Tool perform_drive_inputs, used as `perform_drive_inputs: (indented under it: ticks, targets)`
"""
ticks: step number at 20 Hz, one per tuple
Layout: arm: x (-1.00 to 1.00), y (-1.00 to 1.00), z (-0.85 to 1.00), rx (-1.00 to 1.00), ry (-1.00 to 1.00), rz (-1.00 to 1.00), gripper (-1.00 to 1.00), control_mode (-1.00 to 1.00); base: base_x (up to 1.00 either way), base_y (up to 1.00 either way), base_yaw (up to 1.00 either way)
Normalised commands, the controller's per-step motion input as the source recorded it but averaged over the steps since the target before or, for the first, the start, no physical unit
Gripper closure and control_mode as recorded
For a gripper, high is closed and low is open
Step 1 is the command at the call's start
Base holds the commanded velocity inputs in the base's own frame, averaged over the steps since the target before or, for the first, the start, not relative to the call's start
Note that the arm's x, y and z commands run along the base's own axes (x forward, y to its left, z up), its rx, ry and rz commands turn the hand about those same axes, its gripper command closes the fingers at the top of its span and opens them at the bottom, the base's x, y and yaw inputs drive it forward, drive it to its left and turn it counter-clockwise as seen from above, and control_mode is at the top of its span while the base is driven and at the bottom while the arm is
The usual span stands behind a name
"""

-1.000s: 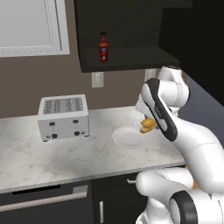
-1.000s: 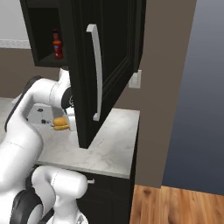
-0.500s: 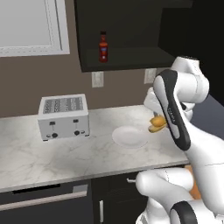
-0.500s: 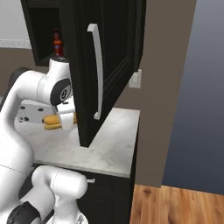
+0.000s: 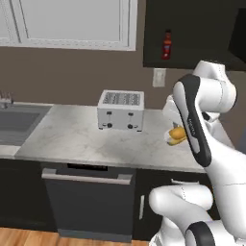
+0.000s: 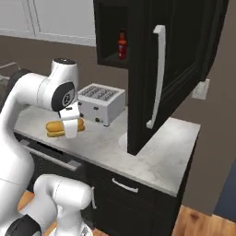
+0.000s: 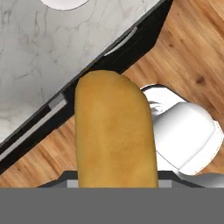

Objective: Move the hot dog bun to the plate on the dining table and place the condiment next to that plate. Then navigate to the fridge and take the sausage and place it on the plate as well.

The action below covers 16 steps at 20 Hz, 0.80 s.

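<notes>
Claw point(image 6: 70, 125) clamped on hot dog bun point(image 6: 59, 127); fingertips hidden, likely behind bun.

Brown wall point(image 5: 72, 77), white-framed window point(image 5: 72, 24) above. Marble wall counter point(image 5: 86, 141) with white toaster point(image 5: 121, 110), sink point(image 5: 14, 120) far left. Black base cabinets point(image 6: 133, 203), dishwasher front point(image 5: 86, 202). Black upper cabinet, door point(image 6: 170, 69) swung open. Wall outlet point(image 5: 159, 77). Wood plank floor point(image 7: 192, 52).

hot dog bun point(image 7: 114, 131) close-up | apparently gripped | marble counter point(image 7: 43, 52) behind
</notes>
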Motion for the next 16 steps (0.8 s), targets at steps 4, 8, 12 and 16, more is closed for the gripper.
perform_drive_inputs:
  ticks: [4,8,12,16]
  targets:
    - [0.0,0.0,0.0,0.0,0.0,0.0,1.0,1.0,-0.11,0.6,0.73]
    - [0.0,0.0,0.0,0.0,0.0,0.0,1.0,1.0,-0.01,0.57,0.76]
    - [0.0,0.0,0.0,0.0,0.0,0.0,1.0,1.0,-0.05,0.59,0.74]
    - [0.0,0.0,0.0,0.0,0.0,0.0,1.0,1.0,-0.13,0.63,0.73]
